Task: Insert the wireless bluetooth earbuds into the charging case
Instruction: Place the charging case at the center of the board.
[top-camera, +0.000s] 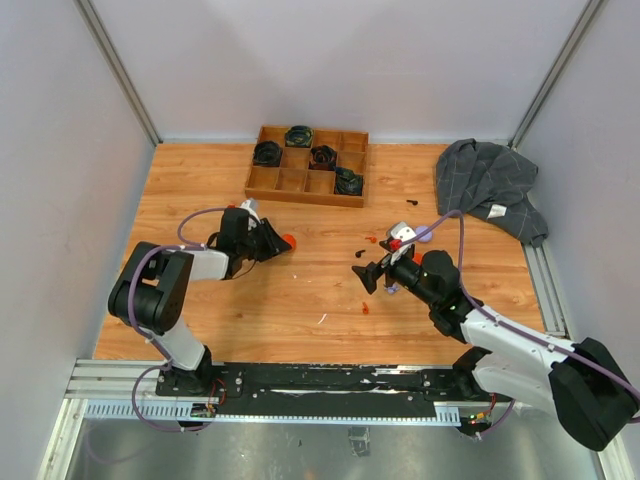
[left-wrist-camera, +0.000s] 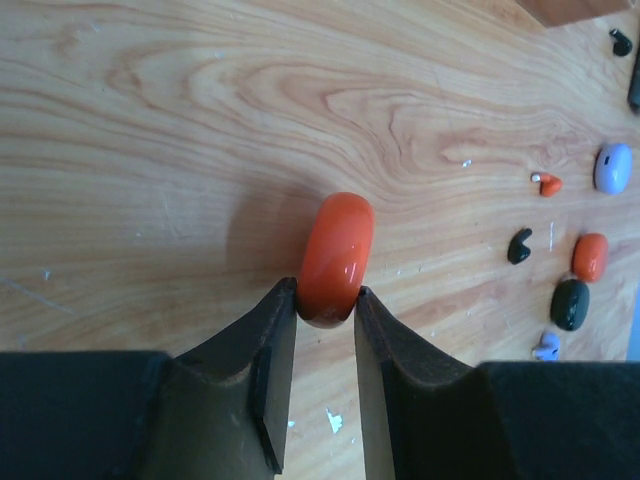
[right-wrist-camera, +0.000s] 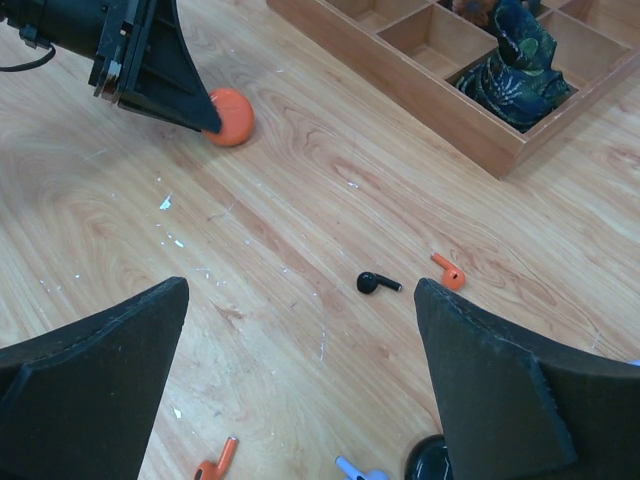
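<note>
R gripper (right-wrist-camera: 300, 330) spread wide, bottom of frame, empty. Black bud (right-wrist-camera: 377, 283) and orange bud (right-wrist-camera: 449, 271) lie mid-frame beyond; prob. light, slick, rigid, so pinch across bulb, not stem. Upper left, L gripper (right-wrist-camera: 206, 116) pinches orange case (right-wrist-camera: 233, 115).

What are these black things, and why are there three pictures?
They are two robot arms bolted to a wooden table. One picture looks down from above; the other two come from small cameras on each wrist. The left hand pinches an orange charging case. The right hand is open and empty, above a black earbud and an orange earbud. At the back sit a wooden tray and a grey cloth.
</note>
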